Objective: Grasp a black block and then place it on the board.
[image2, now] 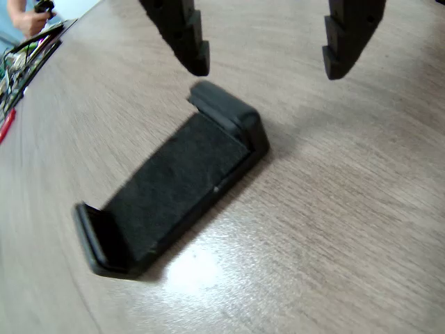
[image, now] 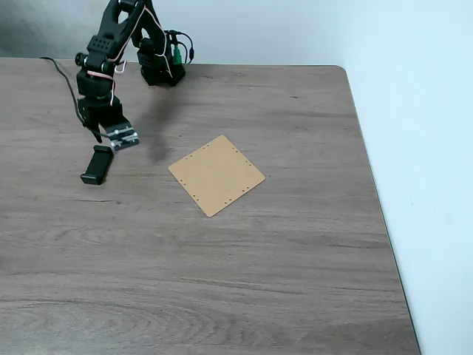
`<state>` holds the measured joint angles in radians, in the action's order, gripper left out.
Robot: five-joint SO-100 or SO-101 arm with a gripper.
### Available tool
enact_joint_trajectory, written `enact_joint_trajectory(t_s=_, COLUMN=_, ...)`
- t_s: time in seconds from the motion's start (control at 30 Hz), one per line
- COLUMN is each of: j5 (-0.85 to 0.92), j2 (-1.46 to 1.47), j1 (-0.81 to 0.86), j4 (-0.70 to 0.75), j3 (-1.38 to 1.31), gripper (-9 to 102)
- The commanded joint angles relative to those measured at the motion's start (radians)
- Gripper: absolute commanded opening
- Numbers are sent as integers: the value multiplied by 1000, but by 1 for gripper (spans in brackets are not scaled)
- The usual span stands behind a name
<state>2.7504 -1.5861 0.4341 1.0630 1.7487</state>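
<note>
The black block [image: 97, 163] lies flat on the wood-grain table at the left in the fixed view. In the wrist view the black block [image2: 174, 184] runs diagonally, raised lips at both ends. My gripper [image: 111, 137] hovers just above and behind its far end, open, with nothing between the fingers. From the wrist camera the gripper [image2: 268, 69] shows two dark fingertips [image2: 191, 45] spread wide above the block's upper lip. The tan square board [image: 216, 174] with edge holes rests to the right of the block, bare, turned like a diamond.
The arm's base [image: 159, 63] with wires stands at the table's back edge. A cable [image: 63, 74] trails along the back left. The table's right edge [image: 373, 185] meets a white wall. At the top left of the wrist view, a hand [image2: 28, 17] and clutter [image2: 21, 59].
</note>
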Motion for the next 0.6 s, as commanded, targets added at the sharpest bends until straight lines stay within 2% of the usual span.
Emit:
enact_joint_trajectory(t_s=0.0, j5=40, j2=-8, j1=-8, j4=21, j3=-74, gripper=23)
enact_joint_trajectory(t_s=0.57, j5=115, j2=170, j1=11, j4=52, j3=-262, gripper=22)
